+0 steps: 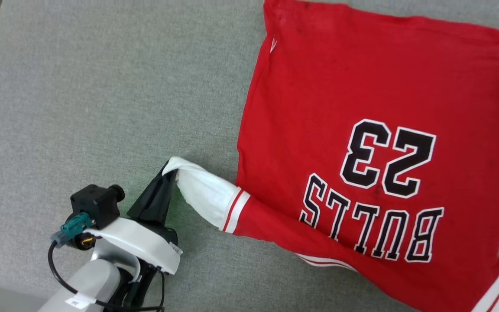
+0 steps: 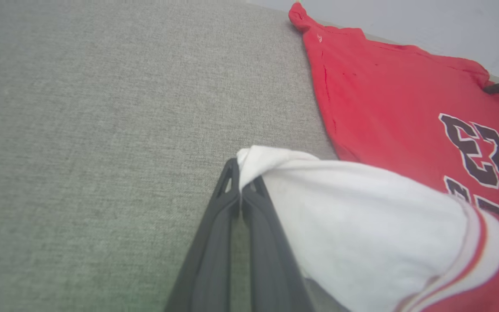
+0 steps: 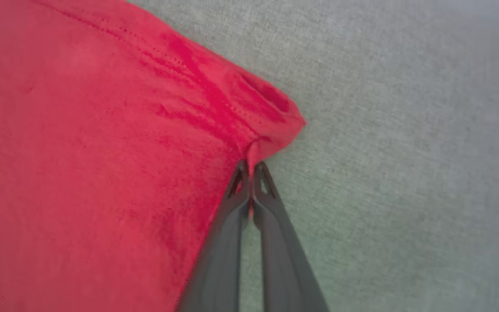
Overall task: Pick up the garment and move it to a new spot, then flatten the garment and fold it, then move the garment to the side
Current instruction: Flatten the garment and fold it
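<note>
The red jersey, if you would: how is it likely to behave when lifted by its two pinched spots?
Probably floppy: the red jersey has its white sleeve bunched into a rope at the left gripper. Likely to sag between holds, as its corner puckers at the right gripper. It looks thin, so probably light.

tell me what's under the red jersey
The jersey lies spread on a grey fabric surface, which shows along its edges. Anything else beneath its middle is covered by the cloth, so it cannot be seen.
</note>
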